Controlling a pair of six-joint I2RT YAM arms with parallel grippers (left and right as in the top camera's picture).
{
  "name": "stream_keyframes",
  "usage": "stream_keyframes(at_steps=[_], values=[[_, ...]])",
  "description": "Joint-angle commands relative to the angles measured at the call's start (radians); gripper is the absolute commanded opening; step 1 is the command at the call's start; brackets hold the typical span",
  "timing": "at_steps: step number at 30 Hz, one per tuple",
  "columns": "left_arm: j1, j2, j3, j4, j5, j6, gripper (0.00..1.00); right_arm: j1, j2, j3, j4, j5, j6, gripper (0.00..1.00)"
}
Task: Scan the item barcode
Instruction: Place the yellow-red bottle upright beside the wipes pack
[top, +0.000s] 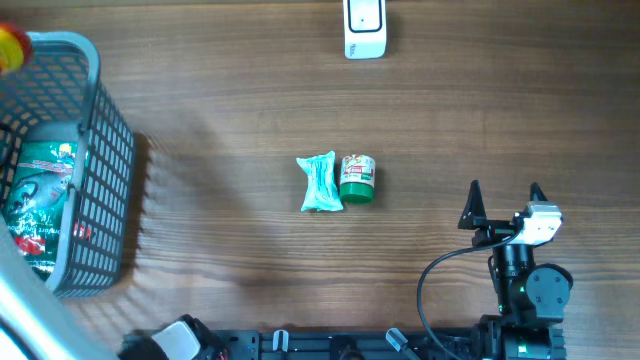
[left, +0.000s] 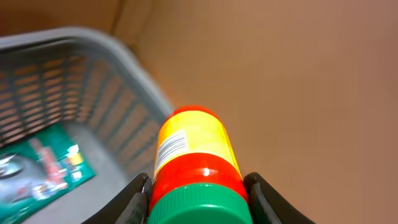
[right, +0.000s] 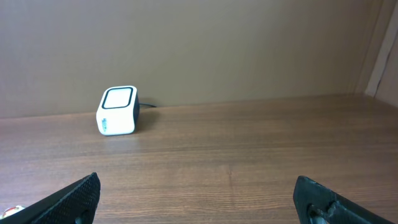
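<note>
At the left edge of the wooden worktop, a grey mesh basket is seen from overhead. Inside it, a green packet with printed pictures and red markings is lying flat on the bottom. Nothing else can be made out in the basket, although part of its floor is hidden by its wall and by the blurred left arm that crosses the lower left corner.

A bottle is gripped by the left fingers, which are closed against its two sides just behind the green cap. A red band follows the cap, then a yellow body and a red far end. A white label with fine dark bars is turned up and towards the left on the yellow part. From the wrist camera, the bottle is seen over the basket's far rim, with the green packet below and to the left. From overhead, only its red and yellow tip is caught, at the picture's left edge beside the basket's far rim.

Near the middle of the worktop, a teal packet and a small green-lidded jar are set side by side, touching or almost so.

At the far edge, a white scanner is placed upright, well apart from the bottle.

On the right, the right fingers are spread wide apart, with nothing held between them, and are pointed towards the far edge, to the right of the scanner.
</note>
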Motion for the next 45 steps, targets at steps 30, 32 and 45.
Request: stream_keyframes(at_steps=[30,32,45], values=[[-0.998,0.437,-0.346,-0.150,-0.360,-0.182,0.34,-0.002,-0.005,-0.001,0.003,-0.014,0.018,1.00],[-1.002,0.437,-0.347,-0.114,-0.361,-0.113,0.33,-0.002,-0.005,-0.001,0.003,-0.014,0.018,1.00],[-1.003,0.438,-0.347,-0.040,-0.143,0.442,0.36,-0.002,-0.005,-0.001,0.003,-0.014,0.018,1.00]])
